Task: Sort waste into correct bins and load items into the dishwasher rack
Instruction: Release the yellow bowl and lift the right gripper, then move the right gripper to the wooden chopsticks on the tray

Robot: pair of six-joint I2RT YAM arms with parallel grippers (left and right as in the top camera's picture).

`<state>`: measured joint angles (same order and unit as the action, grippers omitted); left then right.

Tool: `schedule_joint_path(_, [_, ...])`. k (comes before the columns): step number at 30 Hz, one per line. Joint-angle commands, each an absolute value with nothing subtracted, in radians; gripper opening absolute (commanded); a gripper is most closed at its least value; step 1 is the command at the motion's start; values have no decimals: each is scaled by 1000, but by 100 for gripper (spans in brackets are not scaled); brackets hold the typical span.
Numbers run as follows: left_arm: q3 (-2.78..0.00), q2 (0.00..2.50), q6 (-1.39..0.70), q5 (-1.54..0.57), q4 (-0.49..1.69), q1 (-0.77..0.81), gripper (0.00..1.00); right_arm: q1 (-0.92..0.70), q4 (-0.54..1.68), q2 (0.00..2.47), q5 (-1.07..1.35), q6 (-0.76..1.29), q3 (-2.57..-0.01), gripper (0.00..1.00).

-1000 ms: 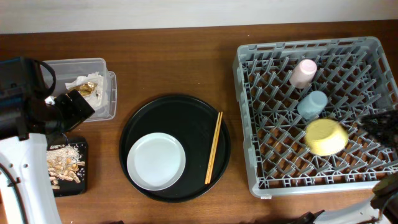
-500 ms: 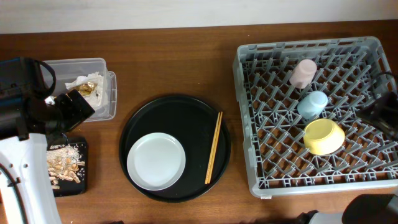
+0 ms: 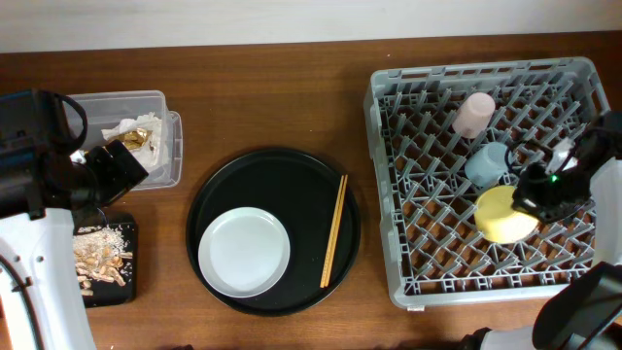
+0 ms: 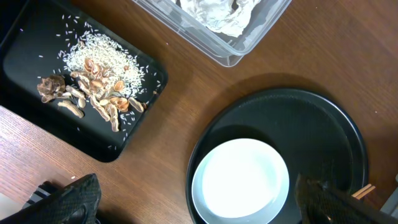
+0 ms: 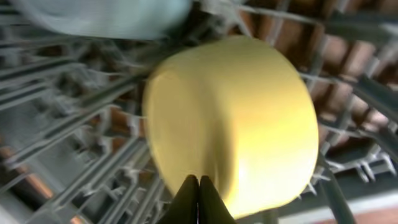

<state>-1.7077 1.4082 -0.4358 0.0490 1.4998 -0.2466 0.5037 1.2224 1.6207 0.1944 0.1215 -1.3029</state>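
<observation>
The grey dishwasher rack (image 3: 381, 194) holds the pink cup (image 3: 474, 114), the light blue cup (image 3: 488, 162) and the small yellow dish (image 3: 501, 216). My right gripper (image 3: 533, 201) is over the rack. In the right wrist view its fingers (image 5: 199, 186) are pressed together at the side of the yellow dish (image 5: 236, 118), holding nothing. The pale grey plate (image 3: 244, 252) and the chopsticks (image 3: 334, 229) lie on the round black serving tray (image 3: 292, 185). My left gripper (image 3: 117, 167) hovers by the bins, open and empty (image 4: 199, 208), with the plate (image 4: 240, 182) to its right.
The clear tub (image 3: 146, 102) at the far left holds crumpled paper and gold foil (image 3: 131, 131). The shallow black tray (image 3: 131, 262) in front of it holds rice and brown scraps (image 4: 93, 87). The tub's corner (image 4: 217, 53) shows in the left wrist view.
My right arm has come in from the right edge, over the rack, to the yellow dish, which has shifted slightly left. The left arm has not moved.
</observation>
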Motion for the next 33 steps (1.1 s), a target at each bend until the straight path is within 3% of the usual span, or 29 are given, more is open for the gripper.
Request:
schedule_joint_path(1, [-1718,1406,-441,46,1498,-252,99,506,1240,1617,12,240,-1314,4])
schedule_joint_path(6, [-1718,1406,-441,46,1498,-252,99,507,1306,1604,-113,297,-1378,4])
schedule_joint_path(12, [-1718,1406,-441,46,1498,-252,99,503,1419,1536,-72,296,-1468,4])
schedule_joint_path(16, [-1718,1406,-441,46,1498,-252,99,503,1448,1388,369,110,-1491,5])
schedule_joint_path(17, [-1718,1406,-441,46,1498,-252,99,498,1448,1362,500,33,-1491,10])
schedule_joint_path(18, [-1718,1406,-441,46,1498,-252,99,484,1451,1332,648,-64,-1491,32])
schedule_joint_path(19, [-1718,1406,-441,46,1498,-252,99,454,1451,1304,757,-125,-1491,73])
schedule_joint_path(21, [-1718,1406,-441,46,1498,-252,99,394,1450,1281,791,-124,-1491,99])
schedule_joint_path(33, [-1718,1406,-441,46,1498,-252,99,-232,1182,1406,877,-117,-1461,98])
